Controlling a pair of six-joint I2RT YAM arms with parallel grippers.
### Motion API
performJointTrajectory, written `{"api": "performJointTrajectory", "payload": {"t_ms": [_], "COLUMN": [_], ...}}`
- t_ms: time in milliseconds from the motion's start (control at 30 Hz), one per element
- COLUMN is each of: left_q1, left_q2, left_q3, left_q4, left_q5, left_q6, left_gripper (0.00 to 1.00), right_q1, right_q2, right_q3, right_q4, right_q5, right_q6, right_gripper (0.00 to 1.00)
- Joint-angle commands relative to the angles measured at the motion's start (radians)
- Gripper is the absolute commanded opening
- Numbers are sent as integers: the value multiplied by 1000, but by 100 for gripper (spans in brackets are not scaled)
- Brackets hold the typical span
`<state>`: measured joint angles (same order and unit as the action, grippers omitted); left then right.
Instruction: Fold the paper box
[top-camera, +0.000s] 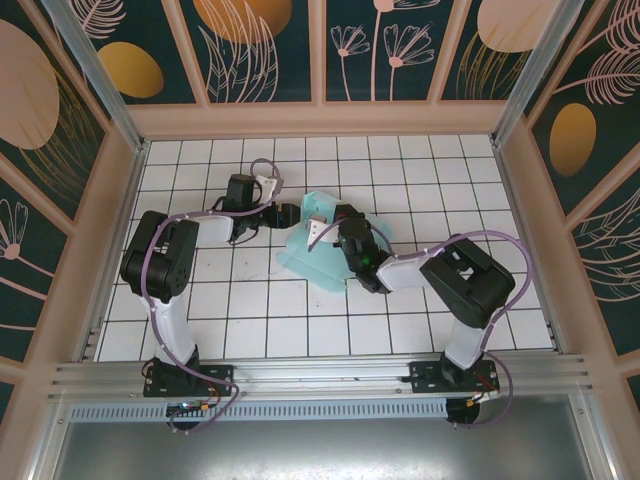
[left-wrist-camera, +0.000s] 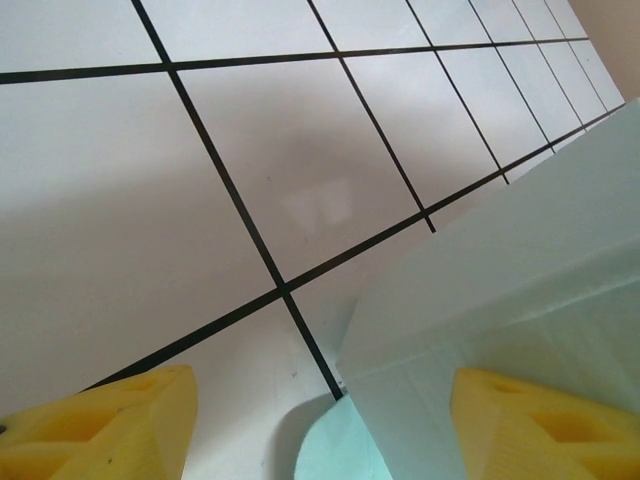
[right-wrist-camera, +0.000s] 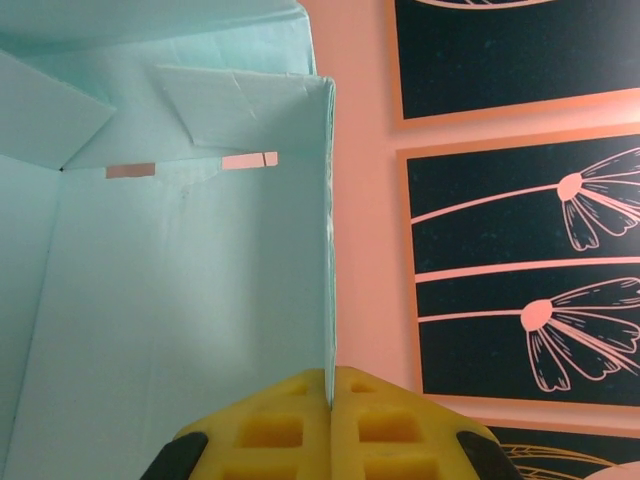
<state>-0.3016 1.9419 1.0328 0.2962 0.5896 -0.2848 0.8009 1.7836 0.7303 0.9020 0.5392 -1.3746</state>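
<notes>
The paper box (top-camera: 312, 248) is pale teal card, partly raised into walls, near the middle of the tiled table. My right gripper (top-camera: 322, 226) is shut on one upright wall of it. In the right wrist view the yellow pads (right-wrist-camera: 300, 430) pinch the thin wall edge, with the paper box's inside (right-wrist-camera: 170, 290) and two small slots spreading to the left. My left gripper (top-camera: 290, 213) sits at the box's left side, open. In the left wrist view its yellow fingertips (left-wrist-camera: 110, 425) stand wide apart, and a pale wall of the paper box (left-wrist-camera: 500, 310) lies between them toward the right finger.
The white tiled table (top-camera: 230, 310) is ringed by peach frame walls with dark floral panels (top-camera: 270, 45). A metal rail (top-camera: 320, 375) runs along the near edge by the arm bases. Open tiles lie in front of and behind the box.
</notes>
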Motion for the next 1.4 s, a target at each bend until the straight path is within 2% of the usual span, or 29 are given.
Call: {"api": "performJointTrajectory", "payload": {"t_ms": [0,233,700,933,1367], "left_q1": [-5,-6,-21,-32,-60], "left_q2": [8,-1,20,23,45], "left_q3": [-16,-36,-34,-33,-8], "left_q4": [40,59,89,81,76], "left_q5": [23,-12,-17,-13,-45], "left_q6": [8,16,25,49,52], "left_gripper": [67,66,63,54,54], "right_q1": [17,14,4,1,4], "right_q2": [27,49,105,106,86], "right_q3": [-13,-8,-26,-26,-23], "right_q4": [82,65,190,184,109], "right_q5": [27,21,39,33,8], "right_q6": [-33,-30,-76,-63,-5], "right_gripper": [0,0,0,0,0]}}
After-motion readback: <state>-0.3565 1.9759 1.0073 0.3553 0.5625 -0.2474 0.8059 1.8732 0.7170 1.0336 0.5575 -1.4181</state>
